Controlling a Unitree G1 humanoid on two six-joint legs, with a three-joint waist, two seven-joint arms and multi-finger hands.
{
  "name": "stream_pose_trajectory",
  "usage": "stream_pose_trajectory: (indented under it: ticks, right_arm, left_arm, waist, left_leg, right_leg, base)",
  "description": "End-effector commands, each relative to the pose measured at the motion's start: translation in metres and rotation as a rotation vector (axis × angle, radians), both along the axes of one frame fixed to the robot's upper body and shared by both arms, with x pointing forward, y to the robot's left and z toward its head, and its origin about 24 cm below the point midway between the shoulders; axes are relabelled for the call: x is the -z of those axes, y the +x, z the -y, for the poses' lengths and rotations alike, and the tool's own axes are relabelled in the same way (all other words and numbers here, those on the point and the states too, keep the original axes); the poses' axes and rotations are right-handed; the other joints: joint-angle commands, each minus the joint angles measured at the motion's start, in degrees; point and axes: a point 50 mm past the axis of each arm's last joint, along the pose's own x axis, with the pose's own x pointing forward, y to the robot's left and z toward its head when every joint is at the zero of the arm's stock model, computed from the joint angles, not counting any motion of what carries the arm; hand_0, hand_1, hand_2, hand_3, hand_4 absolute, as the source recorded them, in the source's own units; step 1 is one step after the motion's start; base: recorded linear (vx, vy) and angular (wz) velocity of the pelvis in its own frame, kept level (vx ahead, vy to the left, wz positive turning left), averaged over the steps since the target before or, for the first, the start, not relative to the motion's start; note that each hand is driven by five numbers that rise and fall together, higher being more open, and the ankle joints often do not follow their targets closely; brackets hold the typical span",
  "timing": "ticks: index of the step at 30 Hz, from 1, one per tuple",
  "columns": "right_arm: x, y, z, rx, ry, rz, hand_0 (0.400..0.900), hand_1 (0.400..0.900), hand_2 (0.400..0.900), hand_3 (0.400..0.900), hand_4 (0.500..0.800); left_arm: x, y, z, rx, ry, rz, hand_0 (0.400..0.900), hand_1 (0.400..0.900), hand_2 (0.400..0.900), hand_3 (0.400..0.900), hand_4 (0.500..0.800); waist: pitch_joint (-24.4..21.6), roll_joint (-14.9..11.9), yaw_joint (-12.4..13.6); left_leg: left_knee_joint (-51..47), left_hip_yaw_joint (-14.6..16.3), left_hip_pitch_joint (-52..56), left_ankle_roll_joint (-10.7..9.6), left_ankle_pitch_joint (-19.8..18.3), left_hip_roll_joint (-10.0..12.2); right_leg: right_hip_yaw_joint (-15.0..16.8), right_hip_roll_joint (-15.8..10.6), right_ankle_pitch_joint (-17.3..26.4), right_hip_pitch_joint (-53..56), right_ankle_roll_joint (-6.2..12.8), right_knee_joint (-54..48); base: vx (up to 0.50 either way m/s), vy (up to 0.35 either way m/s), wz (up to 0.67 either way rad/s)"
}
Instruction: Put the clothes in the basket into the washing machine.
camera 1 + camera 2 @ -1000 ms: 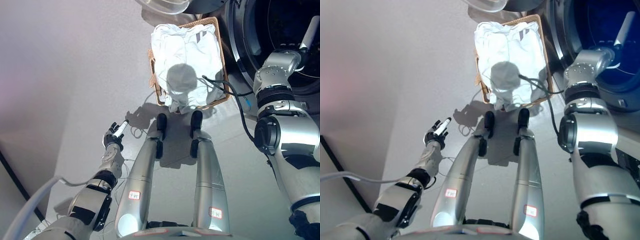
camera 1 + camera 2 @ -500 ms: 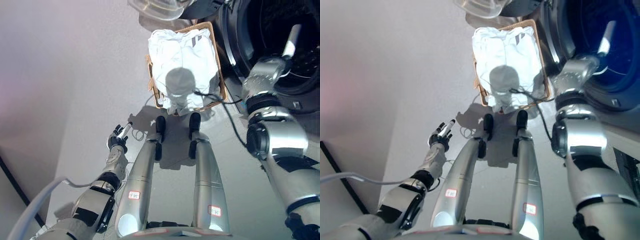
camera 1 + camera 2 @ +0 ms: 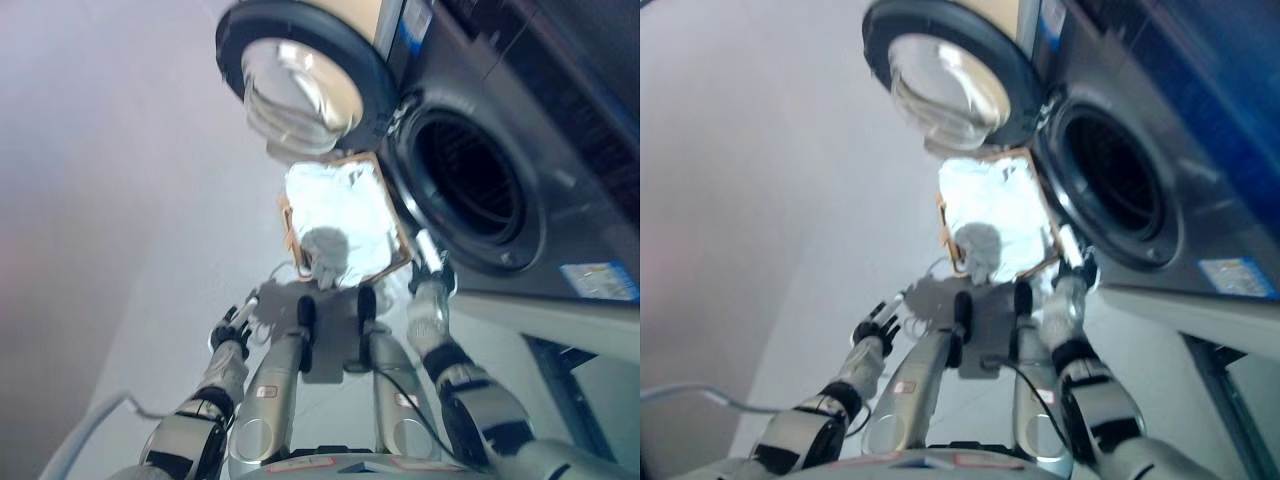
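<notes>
A wicker basket (image 3: 287, 222) stands on the floor and holds white clothes (image 3: 340, 200). Just right of it is the dark washing machine with its round drum opening (image 3: 470, 185). The machine's door (image 3: 300, 85) is swung open above the basket. My right hand (image 3: 430, 275) is empty, fingers straight, by the basket's right corner and below the drum opening. My left hand (image 3: 235, 330) hangs open and empty over the floor, left of and nearer than the basket. I cannot see inside the dark drum.
The open door overhangs the basket's far end. The washer front (image 3: 590, 280) fills the right side. Bare grey floor (image 3: 120, 220) lies to the left of the basket.
The camera has tilted up, so the washer and door show in full. My right hand has come out of the drum opening and down beside the basket. My left hand has hardly moved.
</notes>
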Motion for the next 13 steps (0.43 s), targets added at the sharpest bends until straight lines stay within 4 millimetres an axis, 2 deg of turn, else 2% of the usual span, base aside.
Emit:
stream_pose_trajectory:
  ticks: [1, 5, 8, 13]
  right_arm:
    - [0.003, -0.011, 0.037, -0.290, -0.446, -0.178, 0.900, 0.900, 0.900, 0.900, 0.800]
    - [0.039, -0.062, 0.054, -0.493, -0.631, -0.492, 0.900, 0.900, 0.900, 0.900, 0.800]
    - [0.056, -0.093, 0.057, -0.558, -0.619, -0.652, 0.900, 0.900, 0.900, 0.900, 0.800]
    - [0.073, -0.135, 0.060, -0.530, -0.505, -0.801, 0.900, 0.900, 0.900, 0.900, 0.800]
  left_arm:
    - [0.005, -0.021, -0.026, 0.053, 0.106, -0.073, 0.900, 0.900, 0.900, 0.900, 0.800]
    - [0.013, -0.042, -0.036, 0.109, 0.155, -0.159, 0.900, 0.900, 0.900, 0.900, 0.800]
    - [0.020, -0.060, -0.037, 0.143, 0.160, -0.234, 0.900, 0.900, 0.900, 0.900, 0.800]
    - [0.033, -0.092, -0.028, 0.199, 0.125, -0.349, 0.900, 0.900, 0.900, 0.900, 0.800]
  waist:
    - [-5.0, 1.6, 0.4]
    - [-8.3, 1.0, 1.0]
    - [-10.4, 0.7, 1.5]
    - [-12.6, 0.8, 1.5]
  left_leg:
    - [-10.9, -1.9, 9.6, -3.9, 0.2, 0.6]
    - [-15.6, -2.1, 15.0, -3.6, 0.9, 1.2]
    - [-18.9, -1.9, 18.4, -3.6, 1.7, 1.6]
    - [-20.5, -1.3, 23.1, -3.1, 1.1, 1.9]
  right_leg:
    - [-1.5, 1.3, -3.9, 7.7, 2.62, -2.4]
    - [-2.0, 1.6, -2.5, 13.4, 2.73, -8.0]
    - [-1.9, 1.9, -2.1, 16.4, 2.82, -10.6]
    - [-1.9, 2.2, -2.8, 21.0, 2.75, -11.7]
  base:
    - [0.07, -0.014, 0.13]
    - [0.05, 0.003, 0.01]
    - [0.04, -0.006, -0.05]
    - [0.06, -0.010, -0.01]
